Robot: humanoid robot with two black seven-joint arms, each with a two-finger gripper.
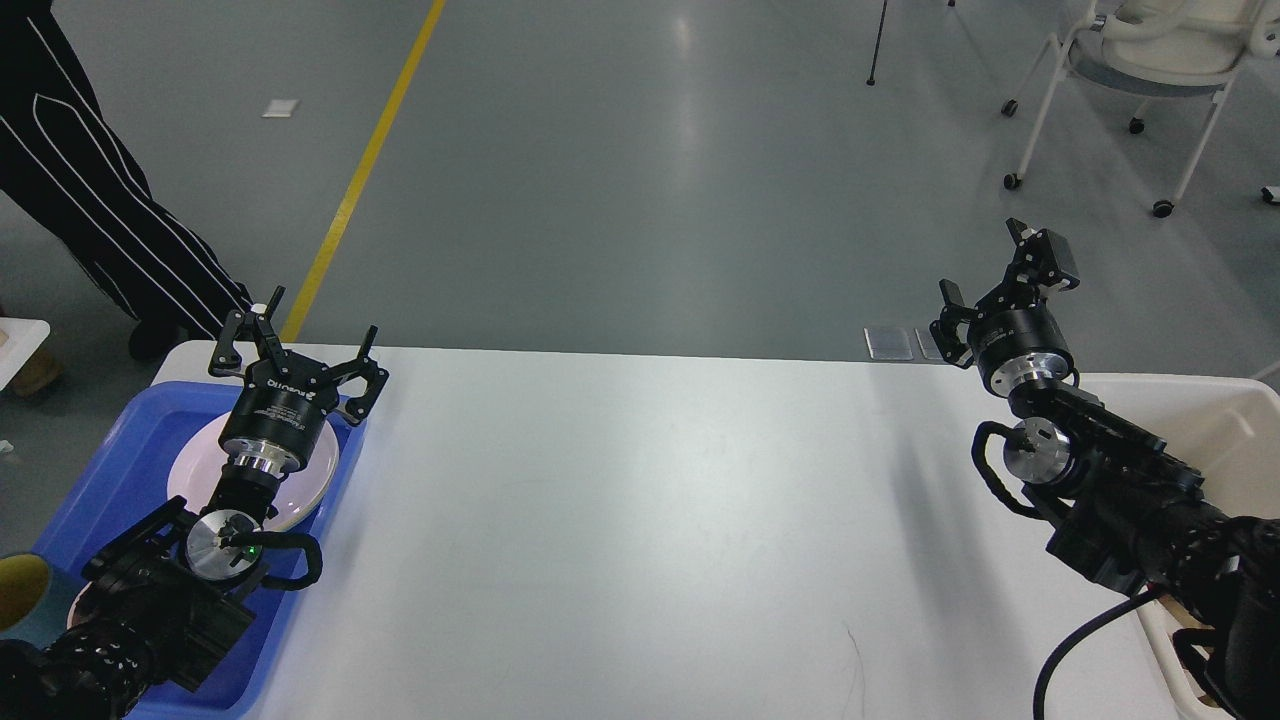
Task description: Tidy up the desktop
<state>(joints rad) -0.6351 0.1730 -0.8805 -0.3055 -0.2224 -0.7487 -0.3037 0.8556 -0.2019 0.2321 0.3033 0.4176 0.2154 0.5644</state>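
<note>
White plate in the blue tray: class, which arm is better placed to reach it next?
Left. The left gripper hangs open over the white plate; the right gripper is across the desktop.

I saw the desktop as a plain, smooth white with a faint sheen and no pattern. The tray at its left end was bright blue, and the plate in it was white. Both my arms were black with silver metal rings at the wrists, and a small green light glowed on the left one. The bin at the right was off-white. Beyond, the floor was grey-green with one yellow line across it. The trousers at upper left were black with thin white stripes, and the chair was white.
</note>
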